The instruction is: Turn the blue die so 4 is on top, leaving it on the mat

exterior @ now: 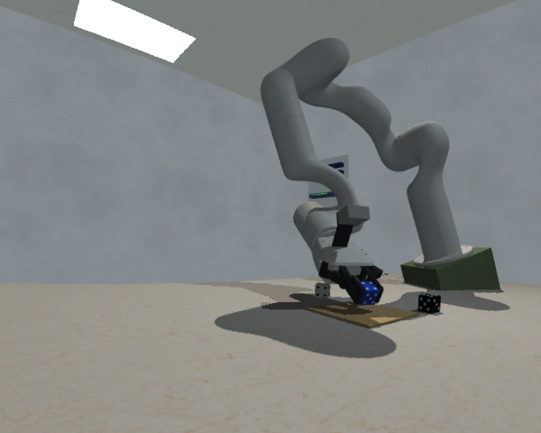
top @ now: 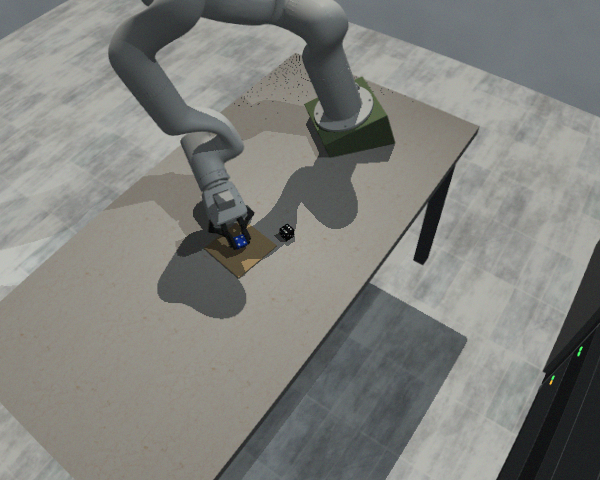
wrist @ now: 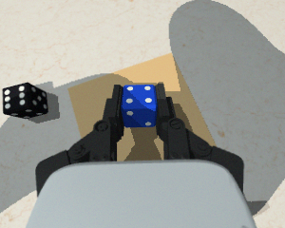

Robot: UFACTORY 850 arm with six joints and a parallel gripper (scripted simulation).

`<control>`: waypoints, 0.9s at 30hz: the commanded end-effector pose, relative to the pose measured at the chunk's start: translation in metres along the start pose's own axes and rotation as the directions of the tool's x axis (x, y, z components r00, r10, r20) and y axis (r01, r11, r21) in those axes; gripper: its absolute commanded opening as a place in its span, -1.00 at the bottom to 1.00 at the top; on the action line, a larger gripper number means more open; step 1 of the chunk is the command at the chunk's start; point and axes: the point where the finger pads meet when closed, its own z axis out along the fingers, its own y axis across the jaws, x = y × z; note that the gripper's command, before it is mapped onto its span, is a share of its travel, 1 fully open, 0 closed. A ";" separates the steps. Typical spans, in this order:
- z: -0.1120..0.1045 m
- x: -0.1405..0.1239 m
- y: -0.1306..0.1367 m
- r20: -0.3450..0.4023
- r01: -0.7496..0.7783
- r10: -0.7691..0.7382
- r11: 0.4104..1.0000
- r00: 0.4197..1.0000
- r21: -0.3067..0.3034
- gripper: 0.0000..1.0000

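My gripper (wrist: pixel 139 95) is shut on the blue die (wrist: pixel 139 105), holding it tilted just above the brown mat. In the wrist view the face turned to the camera shows four white pips. The die also shows in the top view (top: pixel 240 240) and the exterior view (exterior: pixel 369 291), low over the mat (exterior: pixel 363 314); I cannot tell whether it touches the mat (top: pixel 241 249). The gripper (exterior: pixel 362 289) leans at an angle.
A black die (top: pixel 286 231) lies on the table just right of the mat; it also shows in the wrist view (wrist: pixel 25 100) and in the exterior view (exterior: pixel 428 302). A white die (exterior: pixel 322 289) lies behind the mat. The green arm base (top: pixel 349 124) stands at the back.
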 end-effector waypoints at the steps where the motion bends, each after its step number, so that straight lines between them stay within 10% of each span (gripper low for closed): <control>1: 0.000 0.000 0.000 -0.001 0.001 -0.001 1.000 1.000 -0.001 -0.47; 27: 0.001 -0.002 0.000 -0.001 0.001 -0.001 1.000 1.000 -0.001 -0.47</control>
